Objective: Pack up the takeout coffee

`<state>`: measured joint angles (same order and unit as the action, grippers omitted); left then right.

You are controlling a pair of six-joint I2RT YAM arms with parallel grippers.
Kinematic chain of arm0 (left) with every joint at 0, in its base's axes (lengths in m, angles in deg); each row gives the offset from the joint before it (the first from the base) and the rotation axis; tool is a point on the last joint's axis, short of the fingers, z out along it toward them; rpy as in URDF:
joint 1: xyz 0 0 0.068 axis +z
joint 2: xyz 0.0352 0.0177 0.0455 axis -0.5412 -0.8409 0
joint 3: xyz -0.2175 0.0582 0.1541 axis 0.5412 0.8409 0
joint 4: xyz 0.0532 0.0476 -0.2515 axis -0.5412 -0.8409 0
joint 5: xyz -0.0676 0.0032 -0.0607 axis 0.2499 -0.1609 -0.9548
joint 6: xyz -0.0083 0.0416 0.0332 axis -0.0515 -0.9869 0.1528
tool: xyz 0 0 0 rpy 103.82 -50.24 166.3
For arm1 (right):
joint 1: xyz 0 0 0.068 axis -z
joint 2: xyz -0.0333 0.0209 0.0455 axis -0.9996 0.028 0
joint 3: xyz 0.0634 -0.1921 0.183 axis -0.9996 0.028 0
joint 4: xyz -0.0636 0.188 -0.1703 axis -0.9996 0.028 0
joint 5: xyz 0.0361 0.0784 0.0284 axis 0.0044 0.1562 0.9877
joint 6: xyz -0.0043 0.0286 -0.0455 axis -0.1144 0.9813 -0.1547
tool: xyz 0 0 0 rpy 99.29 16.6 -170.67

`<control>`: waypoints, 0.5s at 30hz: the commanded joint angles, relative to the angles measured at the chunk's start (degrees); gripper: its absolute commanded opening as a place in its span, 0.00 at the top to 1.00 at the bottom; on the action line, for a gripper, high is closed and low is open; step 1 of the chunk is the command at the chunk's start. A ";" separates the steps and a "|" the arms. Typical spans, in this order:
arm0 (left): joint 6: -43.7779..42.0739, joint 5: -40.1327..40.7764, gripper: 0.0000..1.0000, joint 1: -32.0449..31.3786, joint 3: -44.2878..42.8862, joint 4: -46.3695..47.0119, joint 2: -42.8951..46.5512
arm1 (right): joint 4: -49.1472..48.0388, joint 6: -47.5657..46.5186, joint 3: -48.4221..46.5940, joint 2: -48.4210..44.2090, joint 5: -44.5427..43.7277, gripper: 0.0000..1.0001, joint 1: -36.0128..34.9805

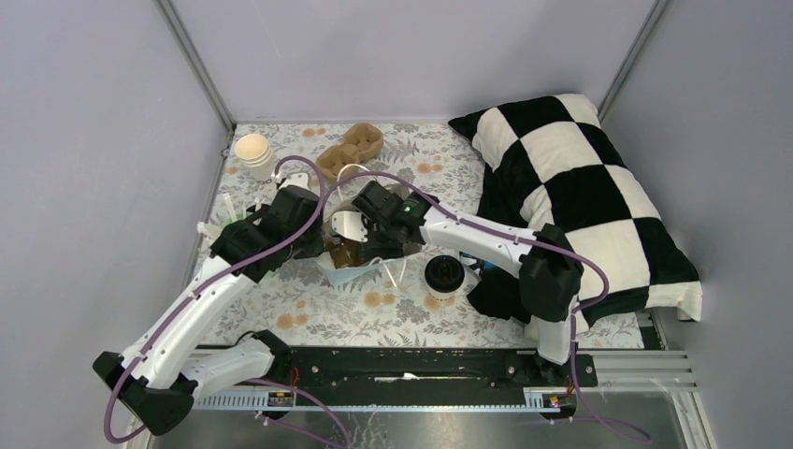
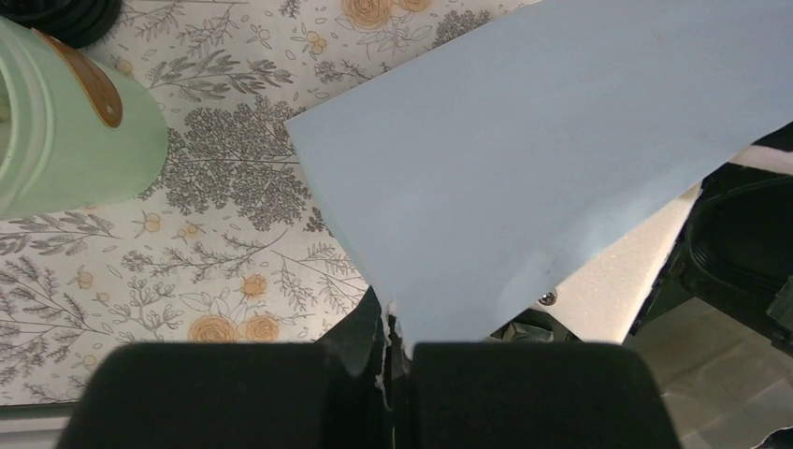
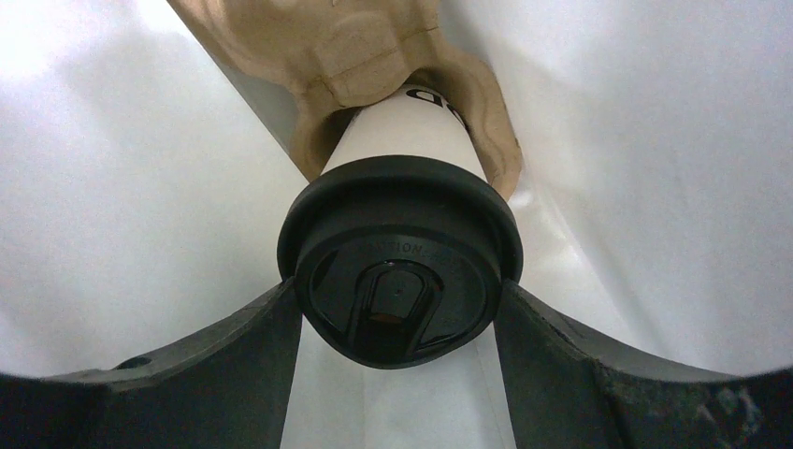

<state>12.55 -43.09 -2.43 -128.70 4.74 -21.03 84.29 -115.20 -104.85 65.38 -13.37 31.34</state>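
Note:
One takeout coffee cup (image 3: 402,140), white with a black lid (image 3: 397,271), sits in a brown pulp carrier (image 3: 346,47) inside the white-lined blue bag (image 2: 524,159). My right gripper (image 3: 397,304) reaches into the bag, and its fingers press both sides of the lid. In the top view this gripper (image 1: 362,243) is at the bag's mouth (image 1: 351,277). My left gripper (image 2: 397,348) is shut on the bag's edge and holds it up; in the top view it (image 1: 316,245) is just left of the bag. The second lidded cup (image 1: 444,275) stands on the table to the right of the bag.
A mint-green cup (image 2: 65,131) stands close to the left of the bag. A stack of lidless cream cups (image 1: 254,154) and an empty brown carrier (image 1: 352,148) are at the back. A black-and-white checked pillow (image 1: 580,196) fills the right side.

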 commanded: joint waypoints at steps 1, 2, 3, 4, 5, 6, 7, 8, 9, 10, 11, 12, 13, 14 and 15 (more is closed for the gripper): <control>-4.36 2.28 1.00 -0.22 -2.92 1.32 -1.17 | 5.62 0.51 1.03 7.67 2.08 0.70 1.12; -4.77 2.31 1.00 -0.22 -2.96 1.53 -1.27 | 5.19 0.80 0.55 8.44 2.50 0.70 1.11; -4.94 2.29 1.00 -0.22 -2.97 1.71 -1.31 | 4.73 1.22 0.06 9.23 2.64 0.71 1.04; -5.12 2.34 1.00 -0.22 -2.96 1.74 -1.41 | 4.34 1.69 -0.46 10.15 2.87 0.72 0.99; -5.39 2.24 1.00 -0.22 -3.05 1.69 -1.43 | 4.02 2.45 -0.80 11.05 2.32 0.73 1.01; -5.48 2.11 1.00 -0.22 -3.13 1.74 -1.43 | 3.94 2.98 -1.03 11.73 2.03 0.73 1.04; -5.69 2.08 1.00 -0.22 -3.12 1.80 -1.43 | 3.80 3.37 -0.98 12.23 1.84 0.73 1.06; -5.94 2.18 1.00 -0.22 -3.02 1.75 -1.38 | 3.45 3.46 -0.72 12.47 1.79 0.73 0.99; -6.10 2.15 1.00 -0.21 -2.99 1.73 -1.43 | 3.26 3.58 -0.50 12.65 1.80 0.73 1.05; -6.19 2.13 1.00 -0.13 -2.83 1.68 -1.45 | 3.21 3.77 -0.46 12.94 1.85 0.73 1.00; -6.22 2.03 1.00 -0.13 -2.71 1.77 -1.56 | 2.95 4.00 -0.35 13.17 1.99 0.73 1.03; -6.18 2.05 1.00 -0.11 -2.57 1.78 -1.65 | 2.70 4.26 -0.20 13.47 2.20 0.73 1.03; -6.15 1.98 1.00 -0.08 -2.45 1.95 -1.71 | 2.46 4.48 -0.07 13.83 2.34 0.72 1.03; -6.19 1.89 1.00 -0.05 -2.42 2.08 -1.82 | 2.49 4.60 -0.09 14.38 2.77 0.72 1.00; -6.21 1.79 1.00 0.05 -2.45 2.12 -1.91 | 2.56 4.73 -0.24 14.77 3.34 0.72 1.03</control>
<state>8.61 -40.06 -1.86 -129.37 5.05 -22.52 82.27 -115.57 -109.34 70.40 -13.52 31.79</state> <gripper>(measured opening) 0.005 0.755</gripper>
